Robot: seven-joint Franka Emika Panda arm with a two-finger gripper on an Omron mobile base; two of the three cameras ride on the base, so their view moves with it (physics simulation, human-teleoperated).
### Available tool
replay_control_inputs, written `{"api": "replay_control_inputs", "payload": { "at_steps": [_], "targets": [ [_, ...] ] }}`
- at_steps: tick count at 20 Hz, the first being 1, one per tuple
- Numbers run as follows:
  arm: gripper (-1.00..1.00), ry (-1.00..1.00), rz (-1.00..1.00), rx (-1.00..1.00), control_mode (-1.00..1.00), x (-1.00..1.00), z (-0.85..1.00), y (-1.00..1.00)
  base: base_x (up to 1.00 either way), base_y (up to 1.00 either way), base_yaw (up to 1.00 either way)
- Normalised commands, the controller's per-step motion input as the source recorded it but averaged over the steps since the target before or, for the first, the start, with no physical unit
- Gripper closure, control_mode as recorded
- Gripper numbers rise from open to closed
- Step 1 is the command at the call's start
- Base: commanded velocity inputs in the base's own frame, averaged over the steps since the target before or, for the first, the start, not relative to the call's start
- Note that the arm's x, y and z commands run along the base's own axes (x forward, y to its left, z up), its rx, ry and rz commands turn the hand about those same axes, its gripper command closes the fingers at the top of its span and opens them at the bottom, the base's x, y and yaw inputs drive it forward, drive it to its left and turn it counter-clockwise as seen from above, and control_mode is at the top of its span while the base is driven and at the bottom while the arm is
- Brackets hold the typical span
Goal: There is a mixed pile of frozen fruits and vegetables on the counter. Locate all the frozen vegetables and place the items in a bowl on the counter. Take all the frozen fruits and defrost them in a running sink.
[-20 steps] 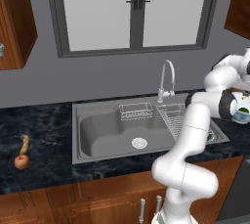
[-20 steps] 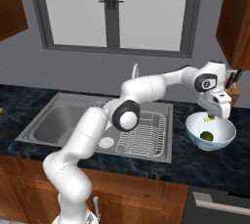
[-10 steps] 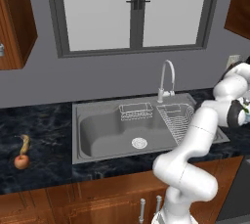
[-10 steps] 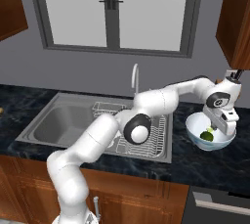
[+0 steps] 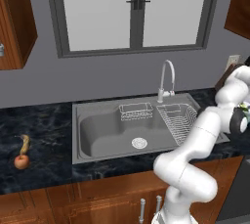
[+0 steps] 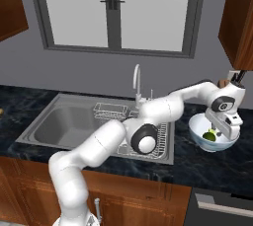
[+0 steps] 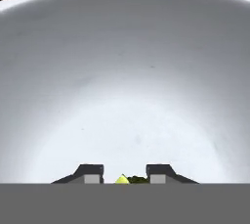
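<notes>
Left of sink [image 5: 132, 130]: apple [image 5: 21, 161], banana [image 5: 24, 143] on counter [image 5: 39, 120].

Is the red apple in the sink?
No, the red apple sits on the black counter far left of the sink, with the banana right beside it.

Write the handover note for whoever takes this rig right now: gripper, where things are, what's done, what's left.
Gripper: down inside the bowl, jaws slightly apart around a green vegetable; grip or release unclear.
Bowl: on the counter, right of the sink.
Fruits: red fruit and banana-like fruit on the counter left of the sink.
Done: green vegetable at the bowl.
Left: both fruits into the sink; no water visibly running from the faucet.
</notes>
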Motion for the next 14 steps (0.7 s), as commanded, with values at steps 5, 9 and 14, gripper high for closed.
{"api": "replay_control_inputs", "payload": {
  "at_steps": [5,9,14],
  "targets": [
    [-1.00,-0.02,0.00,0.00,-1.00,-0.03,0.13,0.00,0.00,0.00,0.00],
    [-1.00,-0.11,0.00,-0.08,-1.00,-0.07,0.41,0.40,0.00,0.00,0.00],
    [-1.00,-0.03,-0.04,-0.14,-1.00,0.03,0.19,0.73,0.00,0.00,0.00]
  ]
}}
